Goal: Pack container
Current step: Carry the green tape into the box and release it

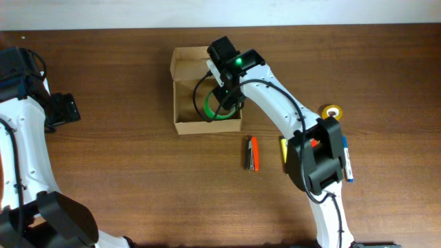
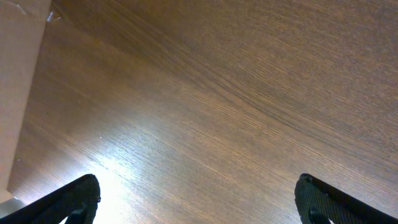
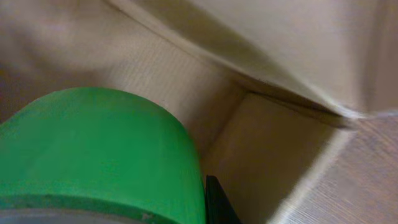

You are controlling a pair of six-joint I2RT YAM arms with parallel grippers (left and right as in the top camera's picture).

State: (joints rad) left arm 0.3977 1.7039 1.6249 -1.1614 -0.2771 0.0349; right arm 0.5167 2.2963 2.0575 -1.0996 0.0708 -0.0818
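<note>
We see the container [image 1: 187, 103], a small rectangular tan-brown cardboard box, sitting open on the dark brown wooden table [image 1: 138, 186], approx. mid-table and toward the far edge. The R arm reaches over it & the right gripper [image 1: 222, 105] is down inside, by the box's right wall. It's clamped on a bright green roll of tape [image 1: 211, 111]. In the right wrist view that roll [image 3: 93, 155] fills the lower left, w/ one black fingertip [image 3: 214, 202] tight against its side & an inner corner of the box [image 3: 267, 143] just beyond. The other finger is hidden. We can't tell if the roll touches the box floor.

The left gripper [image 1: 65, 110] is well apart, at the table's left side. Its wrist view shows the left gripper [image 2: 199, 202] w/ jaws spread wide, only wood grain between them.

Outside the box, near its front right corner, lie an orange pen and a black pen [image 1: 253, 153] side by side. Further right are a yellow marker [image 1: 283, 150], a small yellow tape roll [image 1: 333, 111] & a blue-and-white pen [image 1: 346, 160].
</note>
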